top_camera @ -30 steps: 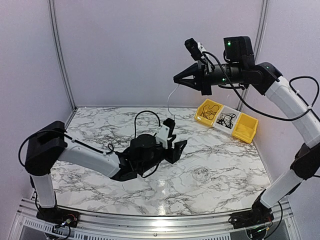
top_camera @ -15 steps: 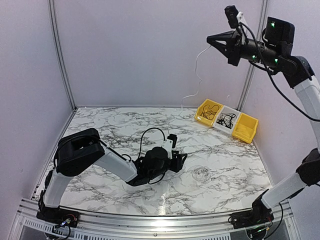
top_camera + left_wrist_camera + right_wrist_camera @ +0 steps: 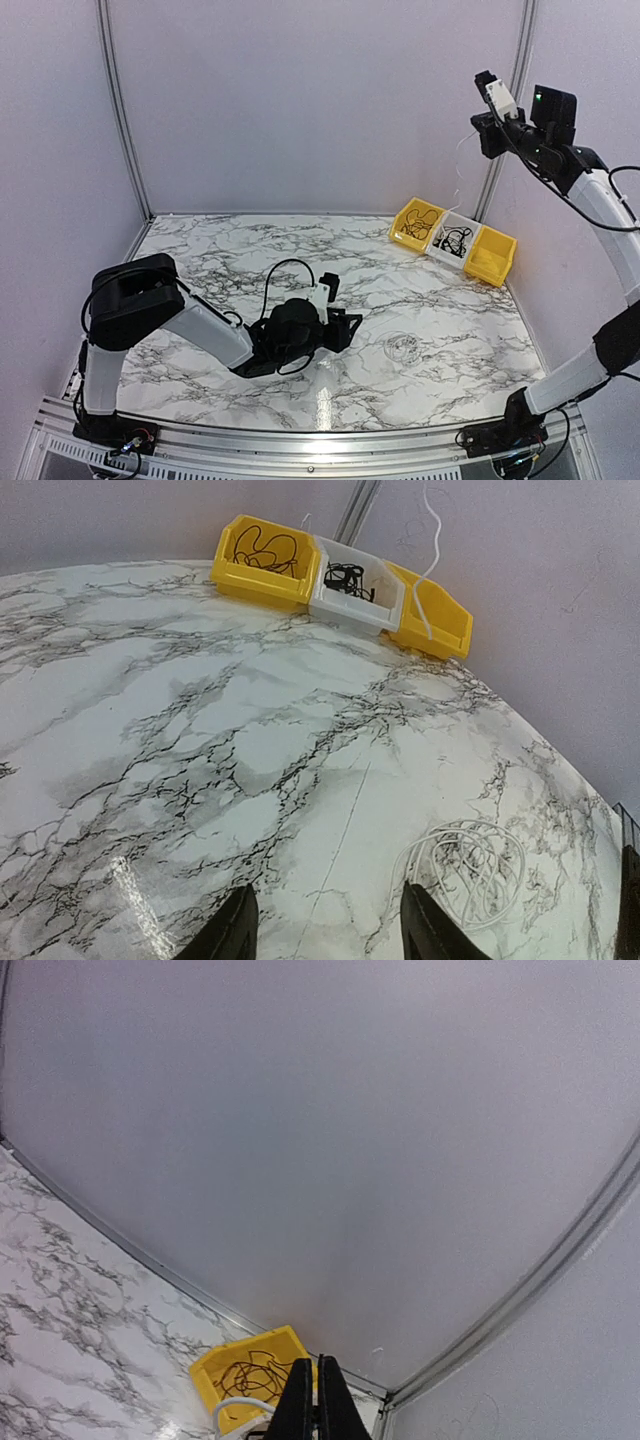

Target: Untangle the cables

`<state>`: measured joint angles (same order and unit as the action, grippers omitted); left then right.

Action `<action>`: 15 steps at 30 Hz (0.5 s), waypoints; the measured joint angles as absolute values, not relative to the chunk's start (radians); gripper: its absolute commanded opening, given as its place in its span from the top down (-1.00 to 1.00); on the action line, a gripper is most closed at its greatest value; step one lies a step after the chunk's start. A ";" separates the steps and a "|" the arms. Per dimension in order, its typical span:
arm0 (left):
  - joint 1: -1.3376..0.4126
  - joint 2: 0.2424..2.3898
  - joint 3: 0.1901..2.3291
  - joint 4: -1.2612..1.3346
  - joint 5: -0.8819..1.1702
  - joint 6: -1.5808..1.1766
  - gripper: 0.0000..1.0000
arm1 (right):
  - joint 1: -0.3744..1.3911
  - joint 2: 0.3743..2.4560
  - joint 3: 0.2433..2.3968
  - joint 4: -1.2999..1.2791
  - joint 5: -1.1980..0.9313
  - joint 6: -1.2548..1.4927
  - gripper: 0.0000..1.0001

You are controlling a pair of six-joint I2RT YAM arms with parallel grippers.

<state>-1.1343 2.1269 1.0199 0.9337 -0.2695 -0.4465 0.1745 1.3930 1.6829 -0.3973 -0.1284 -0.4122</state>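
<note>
Left wrist, cables (image 3: 468,868) just R of end effector (image 3: 328,905)

Marble-veined table (image 3: 200,250), three bins (image 3: 490,264) in a row at far right, white cable coil (image 3: 403,347) right of centre

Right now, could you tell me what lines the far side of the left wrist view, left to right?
First yellow bin with a dark cable → white bin with black cables → second yellow bin, white cable hanging over it.

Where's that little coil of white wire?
In the top view, the white wire coil lies on the marble table, right of centre, just right of the left fingers.
</note>
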 measured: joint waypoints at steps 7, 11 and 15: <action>-1.162 2.126 1.011 0.947 -0.274 -0.448 -0.01 | -0.023 1.389 1.569 -0.250 -0.078 -0.400 1.00; -1.169 2.127 1.003 0.959 -0.276 -0.457 -0.01 | -0.116 1.391 1.554 -0.177 -0.061 -0.389 1.00; -1.170 2.127 0.994 0.975 -0.281 -0.466 -0.01 | -0.188 1.409 1.531 -0.106 -0.058 -0.377 1.00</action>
<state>-1.1702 2.1265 0.9943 0.9752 -0.2806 -0.4656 -0.1883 1.4090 1.5307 -0.1062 -0.0578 -0.3767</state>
